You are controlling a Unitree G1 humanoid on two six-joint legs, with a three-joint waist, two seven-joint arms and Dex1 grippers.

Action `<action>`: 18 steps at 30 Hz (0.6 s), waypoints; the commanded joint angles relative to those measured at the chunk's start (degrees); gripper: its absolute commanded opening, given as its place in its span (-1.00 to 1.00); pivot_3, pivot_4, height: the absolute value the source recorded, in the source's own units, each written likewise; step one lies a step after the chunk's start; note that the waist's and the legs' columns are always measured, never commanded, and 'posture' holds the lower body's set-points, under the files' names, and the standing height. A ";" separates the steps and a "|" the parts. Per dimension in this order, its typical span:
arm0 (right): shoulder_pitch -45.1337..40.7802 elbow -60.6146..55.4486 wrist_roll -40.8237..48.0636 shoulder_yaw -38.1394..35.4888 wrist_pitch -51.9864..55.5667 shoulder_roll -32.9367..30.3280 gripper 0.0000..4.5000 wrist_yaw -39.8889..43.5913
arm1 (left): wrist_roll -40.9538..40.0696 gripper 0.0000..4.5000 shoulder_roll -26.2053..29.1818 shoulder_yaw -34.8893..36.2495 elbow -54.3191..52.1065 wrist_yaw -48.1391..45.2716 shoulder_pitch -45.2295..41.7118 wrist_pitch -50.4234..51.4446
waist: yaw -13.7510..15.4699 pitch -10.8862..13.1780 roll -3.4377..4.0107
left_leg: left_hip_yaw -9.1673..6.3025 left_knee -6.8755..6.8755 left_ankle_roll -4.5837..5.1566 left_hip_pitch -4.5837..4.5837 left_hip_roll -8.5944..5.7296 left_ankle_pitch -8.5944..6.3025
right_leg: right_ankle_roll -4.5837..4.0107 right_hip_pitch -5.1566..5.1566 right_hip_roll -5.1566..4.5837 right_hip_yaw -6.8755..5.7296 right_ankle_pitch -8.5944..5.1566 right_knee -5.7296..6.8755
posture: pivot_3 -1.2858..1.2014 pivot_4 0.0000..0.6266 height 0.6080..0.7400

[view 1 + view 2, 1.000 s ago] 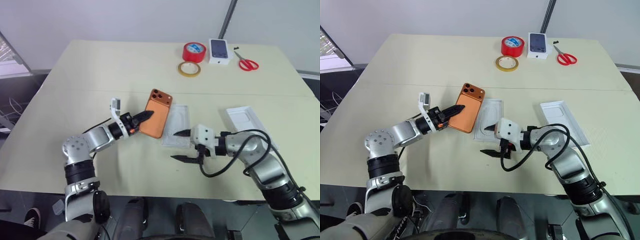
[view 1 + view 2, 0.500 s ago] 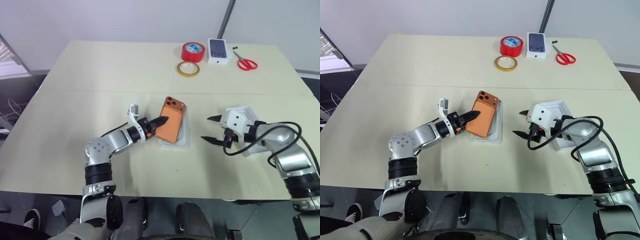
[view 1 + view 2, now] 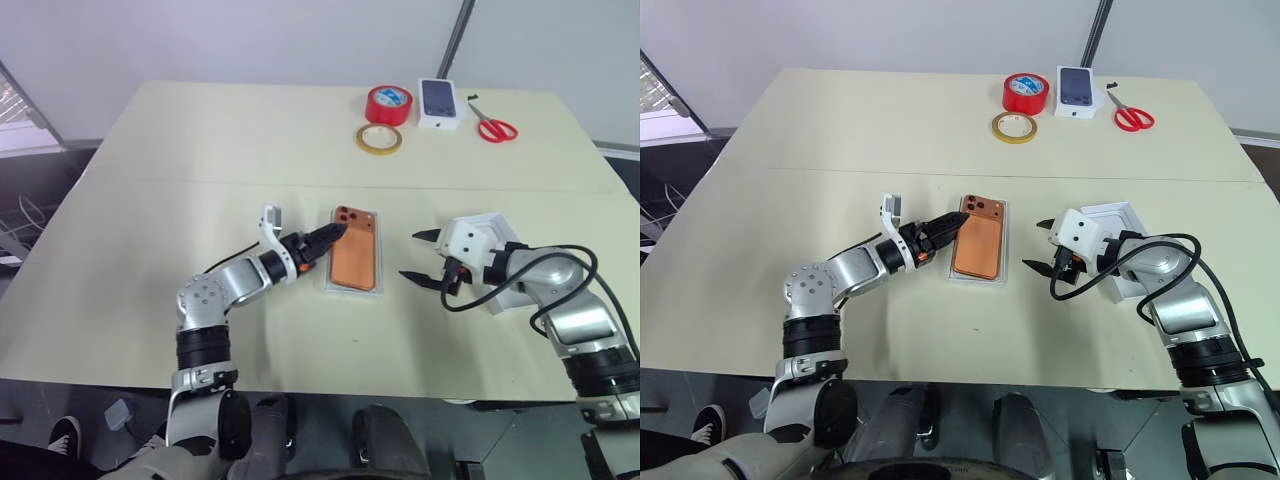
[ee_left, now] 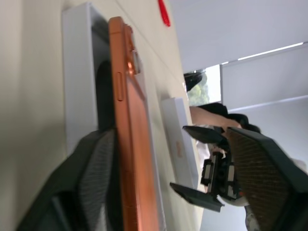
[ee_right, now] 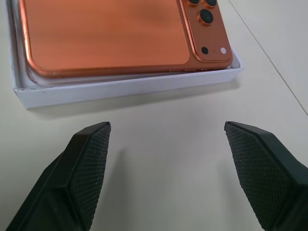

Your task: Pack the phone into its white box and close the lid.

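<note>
Bright, even overhead light with soft, faint shadows on the pale table [image 3: 200, 150]. Head views are sharp; the nearest parts of wrist views blur slightly.

Bare table [image 3: 150, 210] lies open all around the white box [image 3: 372, 287]. The left gripper [image 3: 328, 237] crowds the box's left side beside the phone [image 3: 354, 256]; the right gripper [image 3: 420, 256] stands to its right, with a gap between. The lid [image 3: 1128, 222] lies behind that arm.
</note>
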 commanded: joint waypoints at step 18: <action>-3.98 6.71 -7.81 2.58 -6.34 2.44 -0.99 -6.29 | 23.17 -1.00 19.57 -20.56 -2.76 -15.13 -1.41 -20.69 | 0.02 -0.02 0.04 | 0.04 0.00 -0.02 0.00 0.01 0.00 | -0.01 0.00 0.06 0.01 0.00 -0.02 | 0.03 -0.52 0.82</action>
